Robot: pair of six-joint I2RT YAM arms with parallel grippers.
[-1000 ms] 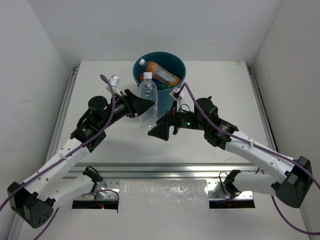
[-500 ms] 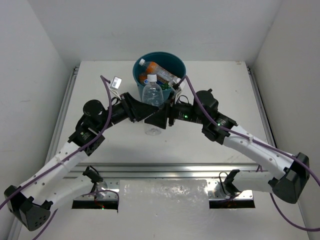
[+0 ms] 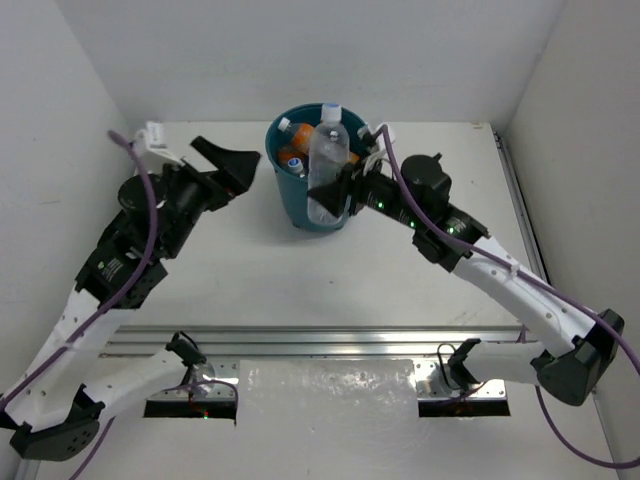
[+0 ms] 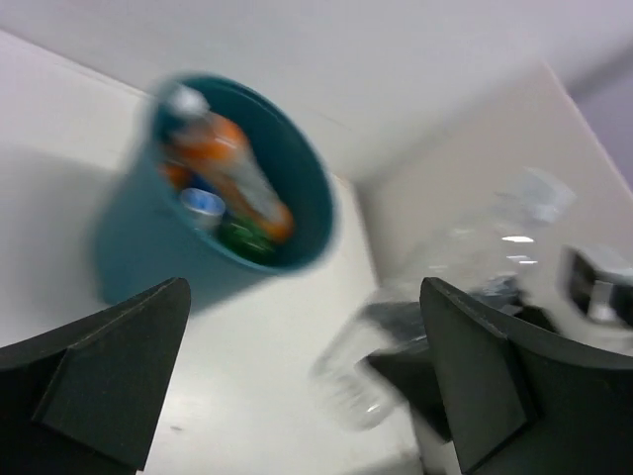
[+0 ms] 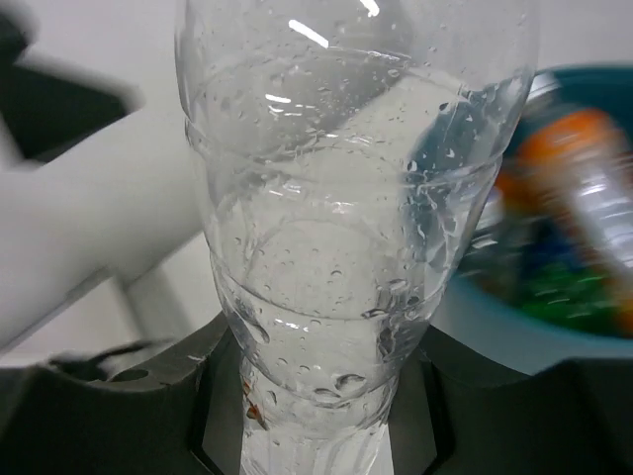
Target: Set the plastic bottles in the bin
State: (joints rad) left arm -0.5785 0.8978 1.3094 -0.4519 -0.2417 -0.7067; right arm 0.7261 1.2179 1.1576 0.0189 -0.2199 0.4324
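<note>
My right gripper (image 3: 325,197) is shut on the lower body of a clear plastic bottle (image 3: 328,150). The bottle stands upright over the near side of the teal bin (image 3: 290,205). In the right wrist view the wet clear bottle (image 5: 346,247) fills the frame between my dark fingers (image 5: 129,416). Inside the bin lie an orange bottle (image 3: 292,158) with a white cap, something green and other bottles. My left gripper (image 3: 243,165) is open and holds nothing, to the left of the bin. Its view shows the bin (image 4: 148,257), the orange bottle (image 4: 232,178) and the blurred clear bottle (image 4: 396,366).
White walls close in the table (image 3: 200,280) on the left, back and right. A metal rail (image 3: 330,340) runs along the near edge, past the arm bases. Purple cables trail from both wrists.
The left gripper opened, let go of the clear bottle and pulled back to the left. The right gripper closed on the bottle and carried it up and back to the bin.
</note>
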